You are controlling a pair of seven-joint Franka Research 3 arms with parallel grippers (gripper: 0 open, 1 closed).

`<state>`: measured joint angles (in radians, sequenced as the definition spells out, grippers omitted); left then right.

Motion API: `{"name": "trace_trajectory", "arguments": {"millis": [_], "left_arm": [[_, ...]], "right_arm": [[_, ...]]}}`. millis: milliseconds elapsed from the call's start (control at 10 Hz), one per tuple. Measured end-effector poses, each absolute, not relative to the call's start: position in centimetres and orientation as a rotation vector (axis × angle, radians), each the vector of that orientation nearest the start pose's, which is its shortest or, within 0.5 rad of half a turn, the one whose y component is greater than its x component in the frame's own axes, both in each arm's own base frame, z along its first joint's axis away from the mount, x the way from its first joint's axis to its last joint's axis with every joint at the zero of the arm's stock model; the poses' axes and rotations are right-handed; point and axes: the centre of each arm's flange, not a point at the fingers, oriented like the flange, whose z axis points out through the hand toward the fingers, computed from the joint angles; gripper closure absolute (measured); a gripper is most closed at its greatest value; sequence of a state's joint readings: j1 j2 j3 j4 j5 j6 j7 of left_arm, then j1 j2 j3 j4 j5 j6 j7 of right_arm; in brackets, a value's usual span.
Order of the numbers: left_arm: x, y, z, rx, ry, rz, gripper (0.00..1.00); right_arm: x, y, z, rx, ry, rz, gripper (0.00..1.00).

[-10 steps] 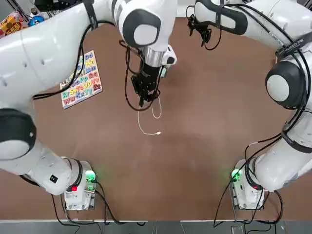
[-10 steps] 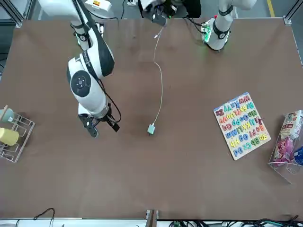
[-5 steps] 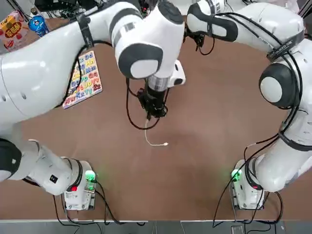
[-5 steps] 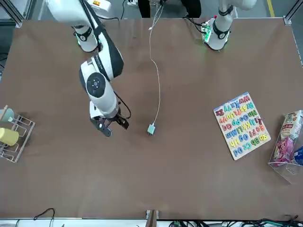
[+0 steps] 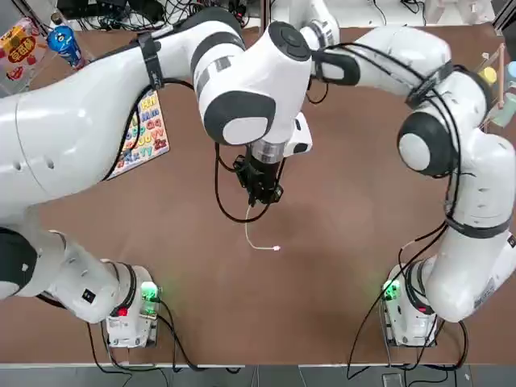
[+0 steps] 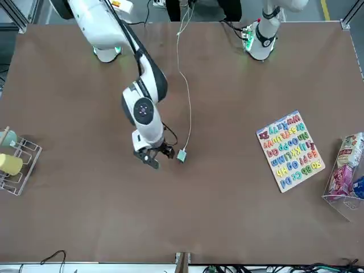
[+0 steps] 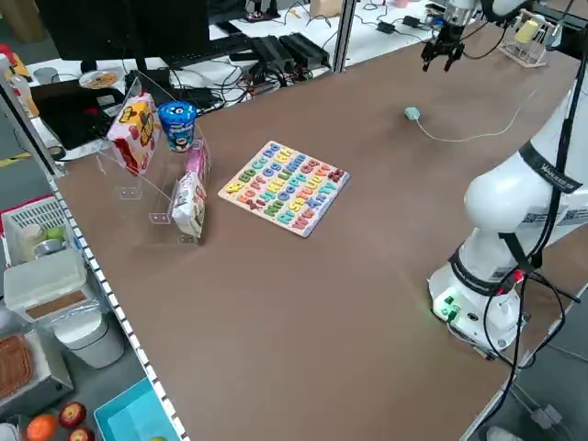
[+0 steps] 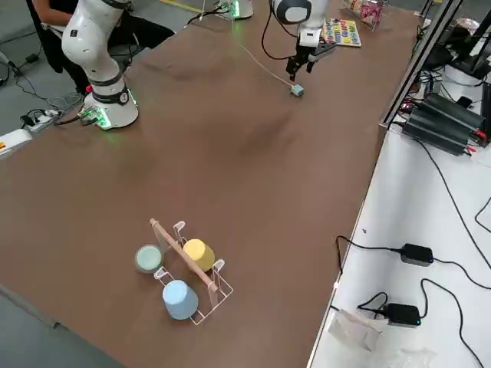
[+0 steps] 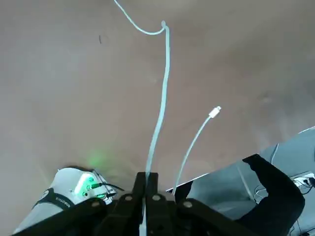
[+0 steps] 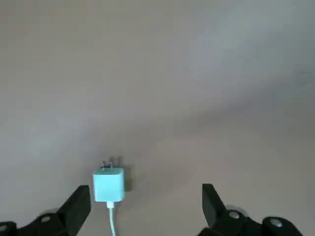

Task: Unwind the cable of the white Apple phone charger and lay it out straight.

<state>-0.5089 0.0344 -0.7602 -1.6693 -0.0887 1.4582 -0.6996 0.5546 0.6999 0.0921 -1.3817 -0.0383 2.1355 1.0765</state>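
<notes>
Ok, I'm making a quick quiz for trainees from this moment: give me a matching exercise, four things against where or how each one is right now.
Things:
1. left hand
2. right hand
3. charger
4. letter puzzle board

States:
A. lies flat at the table's side, apart from both arms
B. open, well above the plug block
C. shut on the cable, raised above the table
D. rests on the table with its cord trailing away

Pairs: 1-C, 2-B, 3-D, 4-A

White arms w/ grey joints, black cables, black claws, green-lit bases.
</notes>
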Motion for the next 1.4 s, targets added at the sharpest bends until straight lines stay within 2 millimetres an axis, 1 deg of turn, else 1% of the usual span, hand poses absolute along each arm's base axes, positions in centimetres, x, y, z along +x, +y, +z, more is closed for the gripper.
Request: {"name": "trace_trajectory", "arguments": {"millis": [200, 300, 500, 600, 800, 1000, 1200, 1300, 1400], "left_arm": [[15.9, -52.0, 55.4, -2.863, 0.841, 0.332, 0.96], [16.0, -52.0, 55.4, -2.86, 0.841, 0.324, 0.96], [16.3, -51.9, 55.4, -2.86, 0.84, 0.321, 0.96], [16.5, -51.8, 55.4, -2.86, 0.846, 0.323, 0.96], [16.7, -51.8, 55.3, -2.858, 0.851, 0.327, 0.96], [16.8, -51.8, 55.3, -2.857, 0.853, 0.33, 0.96], [16.9, -51.7, 55.2, -2.856, 0.854, 0.333, 0.96], [17.1, -51.8, 55.0, -2.853, 0.857, 0.34, 0.96], [17.3, -51.8, 54.7, -2.849, 0.857, 0.343, 0.96]], "right_arm": [[58.5, 46.2, 27.2, -3.024, 0.579, -0.051, 0.0], [58.1, 47.1, 25.9, -3.059, 0.514, -0.088, 0.0], [57.9, 47.9, 24.2, -3.113, 0.373, -0.123, 0.0], [57.6, 48.4, 23.6, -3.12, 0.32, -0.123, 0.0], [56.6, 50.2, 23.5, -3.107, 0.256, -0.149, 0.0], [55.2, 51.5, 22.3, -3.121, 0.215, -0.136, 0.0], [54.4, 52.2, 20.7, -3.122, 0.186, -0.14, 0.0], [54.4, 52.4, 20.5, -3.12, 0.176, -0.151, 0.0], [54.6, 52.5, 20.6, -3.118, 0.174, -0.165, 0.0]]}}
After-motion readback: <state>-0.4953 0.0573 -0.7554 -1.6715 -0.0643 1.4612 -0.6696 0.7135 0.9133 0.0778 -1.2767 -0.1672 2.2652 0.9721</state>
